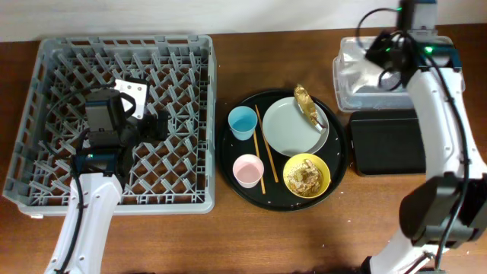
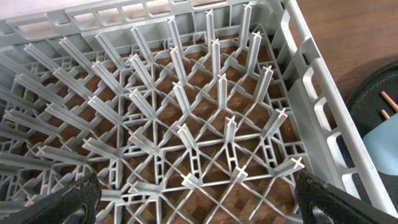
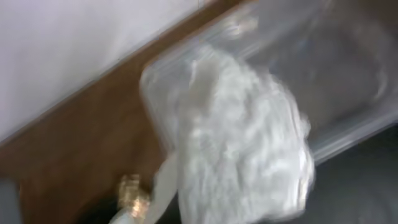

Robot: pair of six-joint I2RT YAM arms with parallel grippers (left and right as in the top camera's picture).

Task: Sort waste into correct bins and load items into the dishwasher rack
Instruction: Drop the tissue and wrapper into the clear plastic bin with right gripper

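The crumpled white paper napkin [image 3: 242,137] is seen at the clear rectangular plastic tub [image 1: 340,80], upper right. The right gripper [image 1: 378,57] is clamped on it. The left gripper [image 2: 199,202] is held with jaws spread above the grey pegged plastic rack [image 1: 122,204]. If released off-centre, the napkin could be dropped past the rim.

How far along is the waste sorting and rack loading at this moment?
Early. Done: nothing certain; the dishwasher rack holds no items, the open left gripper hovering over it. In hand: the right gripper is above the clear tub with the white napkin at it; it is not yet released. Remaining: brown wrapper, noodle scraps, blue cup, pink cup, plate, yellow bowl and chopsticks, all on the round tray.
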